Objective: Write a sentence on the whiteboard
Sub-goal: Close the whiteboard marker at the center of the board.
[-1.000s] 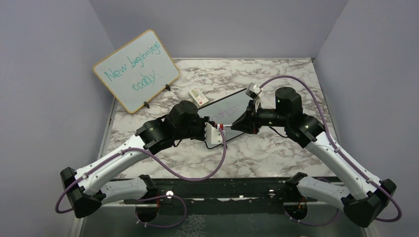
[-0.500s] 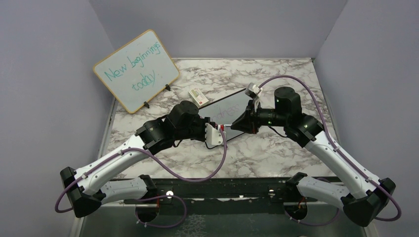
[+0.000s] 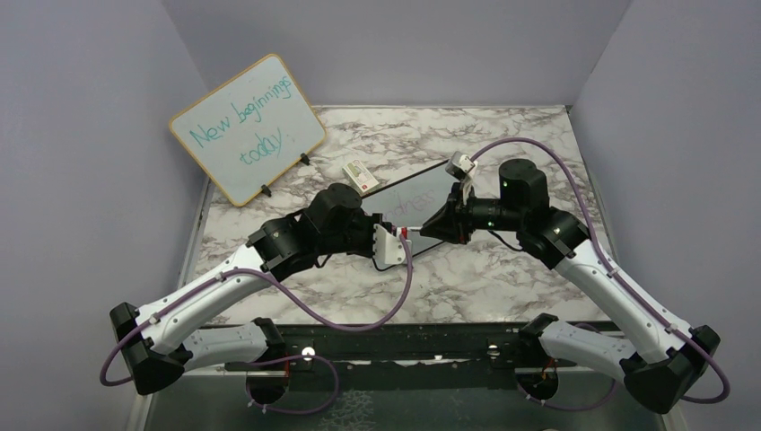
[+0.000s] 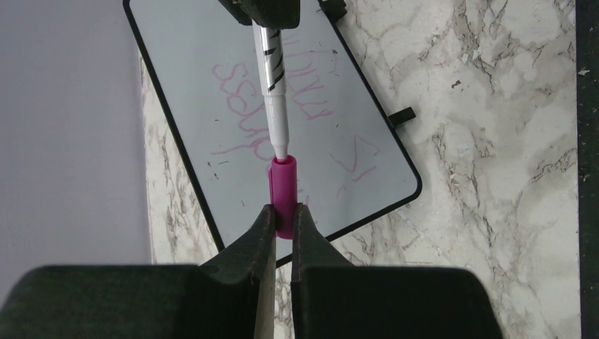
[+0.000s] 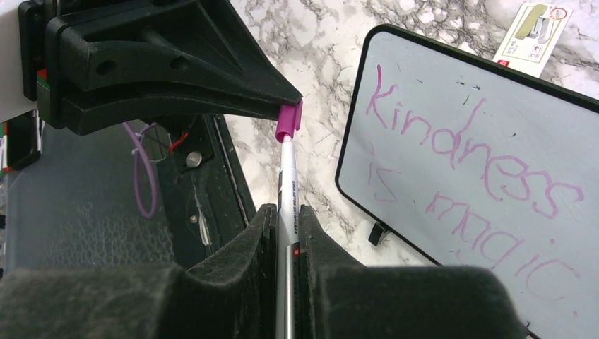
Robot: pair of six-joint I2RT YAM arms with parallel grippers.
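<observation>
My left gripper [image 4: 282,214] has its fingers pressed against a pink pen cap [image 4: 282,189], pinching it near its closed end with the open end pointing away from the wrist. My right gripper [image 5: 282,217] is clamped on the barrel of a white marker [image 5: 286,180], and the two face each other nose to nose. The marker's tip sits right at the mouth of the cap; I cannot tell how far in it goes. Both tools hang above the near edge of the whiteboard [image 5: 537,116], which lies flat on the marble table [image 3: 502,278], in the middle and a little toward the back, between my two arms. On it the sentence [image 5: 459,148] reads "Kindness is magic" in thin pink strokes, in two lines. One of the little black feet [image 5: 378,232] sticks out from the frame onto the marble. A small printed card [image 3: 359,171] lies just beside the board's far left corner. Further to the back left, a wood-framed board [image 3: 247,130] with teal writing stands tilted against the wall
</observation>
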